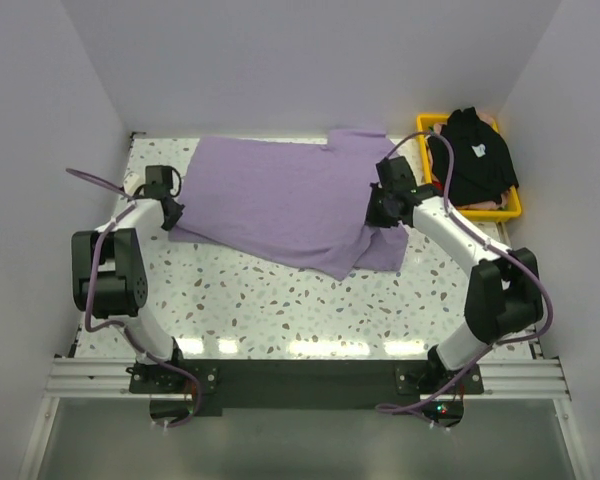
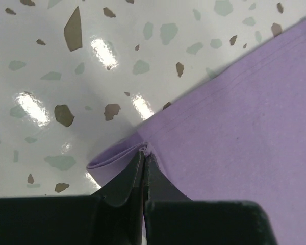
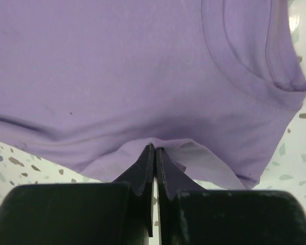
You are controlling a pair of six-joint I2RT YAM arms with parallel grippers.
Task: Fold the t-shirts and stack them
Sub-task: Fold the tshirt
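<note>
The lavender-purple cloth t-shirt (image 1: 280,200) at the tips of the matt black left claw (image 2: 144,153) and right claw (image 3: 155,150) looks soft and matt, the white speckled stone-look tabletop (image 2: 51,76) beyond the left claw is smooth and glossy, and the yellow plastic basket (image 1: 500,214) right of the right claw looks smooth.

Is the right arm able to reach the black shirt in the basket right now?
Probably not yet. The black shirt lies in the yellow basket just past the right gripper with nothing between, but that gripper is shut on the purple shirt and would need to let go first.
</note>
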